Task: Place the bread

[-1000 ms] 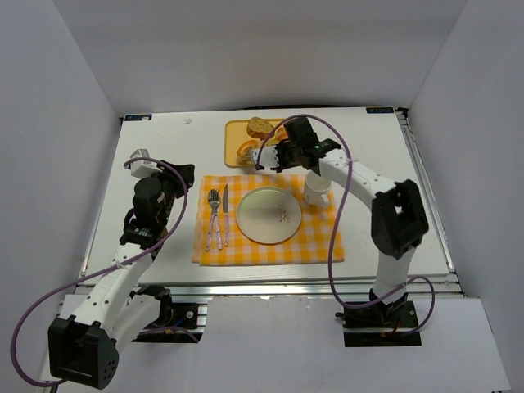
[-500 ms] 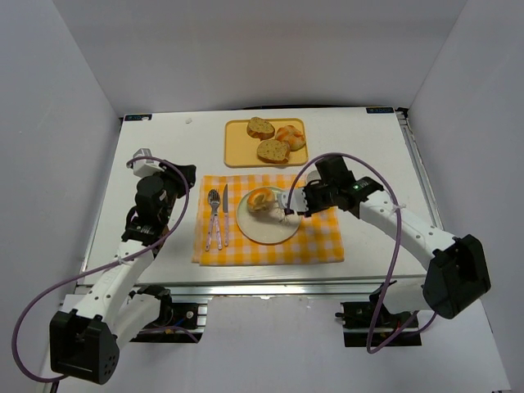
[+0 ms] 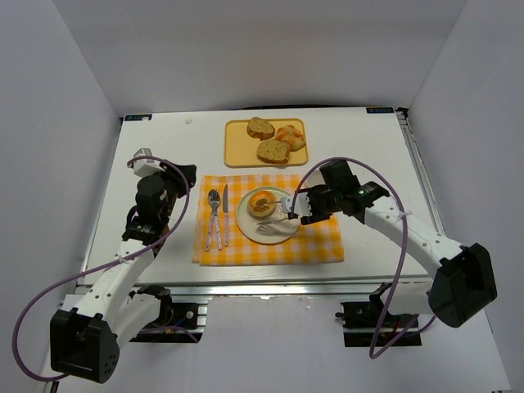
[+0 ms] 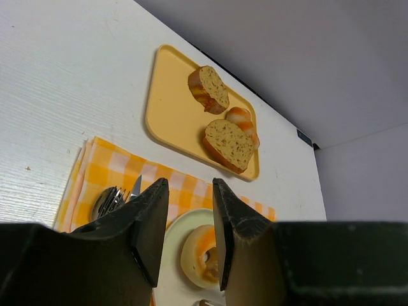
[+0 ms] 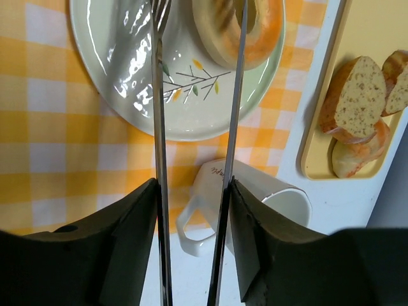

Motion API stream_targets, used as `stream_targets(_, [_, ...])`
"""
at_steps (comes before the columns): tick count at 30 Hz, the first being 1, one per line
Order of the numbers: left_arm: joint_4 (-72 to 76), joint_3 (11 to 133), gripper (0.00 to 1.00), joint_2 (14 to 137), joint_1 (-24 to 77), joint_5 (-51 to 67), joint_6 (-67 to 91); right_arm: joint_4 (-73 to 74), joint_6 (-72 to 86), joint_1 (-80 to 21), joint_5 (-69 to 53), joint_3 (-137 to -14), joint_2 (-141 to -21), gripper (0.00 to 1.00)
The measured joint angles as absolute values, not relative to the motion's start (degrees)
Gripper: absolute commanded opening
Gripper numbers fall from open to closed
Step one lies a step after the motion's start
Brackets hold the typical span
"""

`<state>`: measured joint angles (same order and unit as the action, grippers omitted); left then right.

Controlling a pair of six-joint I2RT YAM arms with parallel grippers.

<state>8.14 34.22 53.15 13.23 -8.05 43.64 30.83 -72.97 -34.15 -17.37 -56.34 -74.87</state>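
While bread (image 3: 262,202) rests by plate's (image 3: 248,221) far rim | tongs (image 5: 158,140) over bare half

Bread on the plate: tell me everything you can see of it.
The bread is a round, bagel-like ring, pale at the edge and golden-orange on top, with a dark dimple at its middle. It lies flat, whole, on the far part of the pale plate. One arm of the metal tongs crosses it in the right wrist view; contact unclear.
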Motion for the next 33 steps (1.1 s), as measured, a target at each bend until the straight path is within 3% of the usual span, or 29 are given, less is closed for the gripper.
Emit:
stream_targets(9, [8.14,34.22,0.44,53.15,13.23,-8.05,43.86,33.3,-70.72,-34.15,-20.97,-56.49,-68.88,0.47])
stream_targets(14, [8.16,34.2,0.44,53.17,13.23,-8.03,43.88,32.86,-64.77,-33.69,-21.5,-60.4,-69.47,0.38])
stream_targets(22, [8.49,34.24,0.44,54.13,13.23,-7.4,43.77,26.74,-57.52,-25.34,-18.98,-74.94,-86.15,0.33])
stream_targets(33, [9.26,34.33,0.44,54.54,13.23,-7.29,43.97,27.35,-58.54,-22.9,-11.66,-90.32,-107.28,0.38])
